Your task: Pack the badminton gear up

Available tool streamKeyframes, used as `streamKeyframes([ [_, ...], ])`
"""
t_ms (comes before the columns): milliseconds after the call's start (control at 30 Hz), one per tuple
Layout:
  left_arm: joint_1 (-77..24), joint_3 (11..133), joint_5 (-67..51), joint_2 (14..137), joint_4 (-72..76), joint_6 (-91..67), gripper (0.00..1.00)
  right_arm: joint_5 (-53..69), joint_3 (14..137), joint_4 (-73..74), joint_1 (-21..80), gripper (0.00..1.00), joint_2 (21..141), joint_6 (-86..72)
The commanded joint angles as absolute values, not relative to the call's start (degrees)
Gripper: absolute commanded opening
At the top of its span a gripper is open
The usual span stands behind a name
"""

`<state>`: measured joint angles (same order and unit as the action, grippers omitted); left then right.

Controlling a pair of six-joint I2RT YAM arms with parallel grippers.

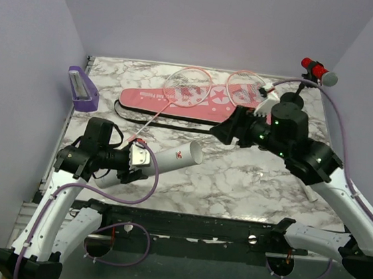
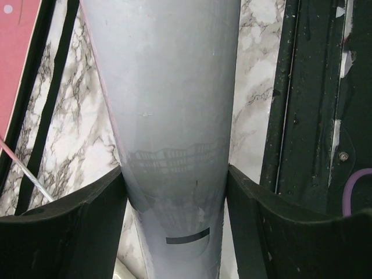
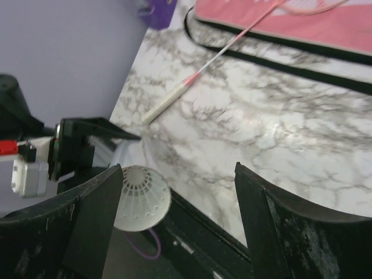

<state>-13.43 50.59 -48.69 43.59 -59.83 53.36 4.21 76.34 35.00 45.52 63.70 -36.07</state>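
Observation:
My left gripper (image 1: 142,160) (image 2: 174,174) is shut on the long white tube (image 1: 178,156) (image 2: 174,87), which lies at an angle with its open mouth toward the right gripper. My right gripper (image 1: 218,131) (image 3: 180,174) is wide open just past the tube's mouth. The tube's open mouth shows beyond its left finger, facing the camera. The two pink rackets (image 1: 189,86) (image 1: 246,89) lie on the pink-and-black bag (image 1: 177,101) (image 3: 290,23). One white handle (image 3: 168,102) rests on the marble.
A purple box (image 1: 82,89) stands at the back left. A red-and-grey microphone (image 1: 319,72) stands at the back right. The bag's black strap (image 1: 148,120) loops on the marble in front of the bag. A black rail (image 1: 183,223) runs along the table's near edge.

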Motion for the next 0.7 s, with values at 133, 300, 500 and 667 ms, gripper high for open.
streamKeyframes([
  [133,-13.71,49.92,-50.45,42.54,-59.41,54.58,0.70,-16.34,73.15,53.25,35.70,0.82,65.12,-38.83],
  [300,-13.71,50.19,-50.54,42.28,-59.76,54.67,0.70,-21.61,59.35,52.39,29.98,0.79,68.99,-45.95],
  [500,-13.71,50.18,-50.62,42.54,-59.77,54.76,0.70,-25.13,49.41,47.82,28.48,0.70,71.63,-51.41],
  [667,-13.71,50.62,-50.36,42.89,-59.68,54.76,0.70,-24.70,44.04,41.85,28.30,0.58,74.26,-52.65],
])
